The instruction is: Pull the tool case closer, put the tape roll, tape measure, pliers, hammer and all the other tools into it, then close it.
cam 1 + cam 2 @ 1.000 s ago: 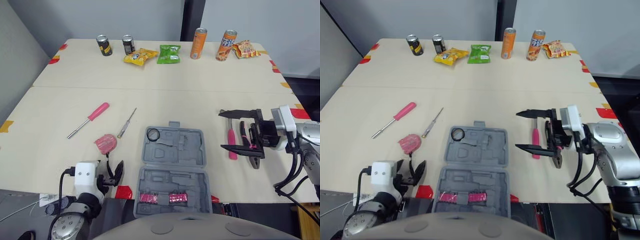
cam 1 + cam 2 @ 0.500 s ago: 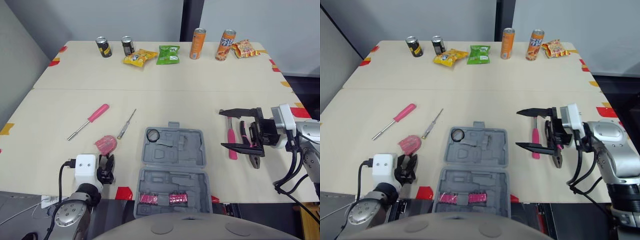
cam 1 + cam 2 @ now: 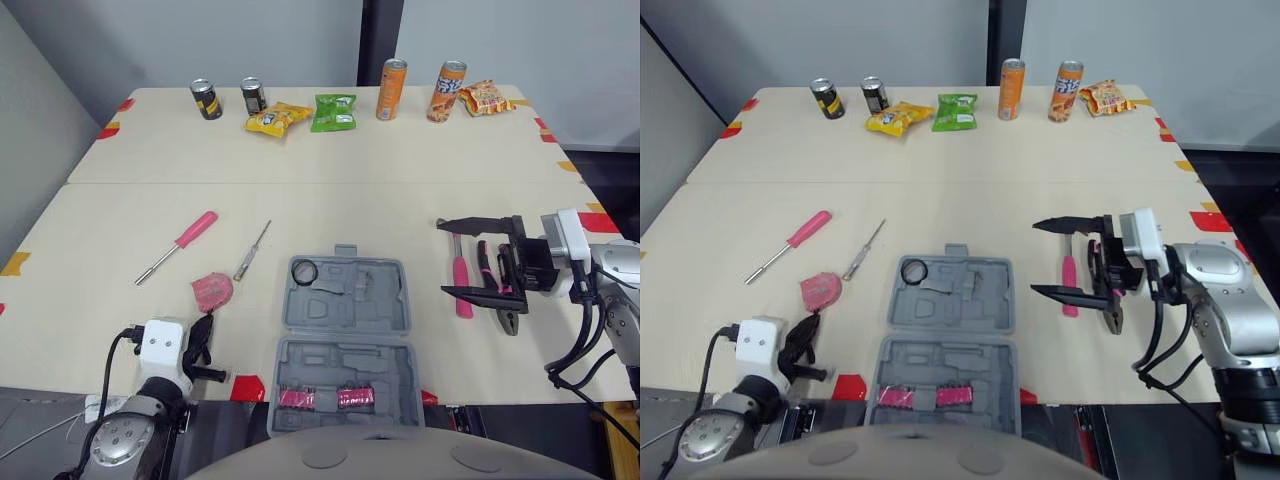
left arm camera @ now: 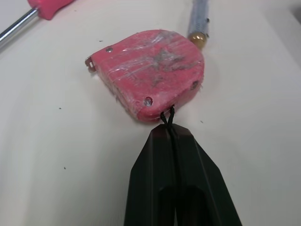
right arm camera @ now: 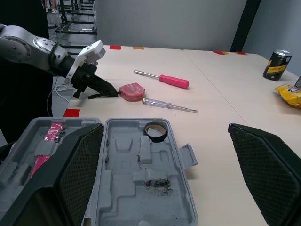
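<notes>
Pink tape measure lies by the counter's front edge, left of the tool case, its cord pinched in the left end effector. The wide-spread right end effector half-hides hammer and pliers.

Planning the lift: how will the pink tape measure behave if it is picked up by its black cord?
Likely to dangle and swing: the cord is thin and limp. The tape measure looks solid, plastic-wrapped, so probably heavyish and slippery.
</notes>
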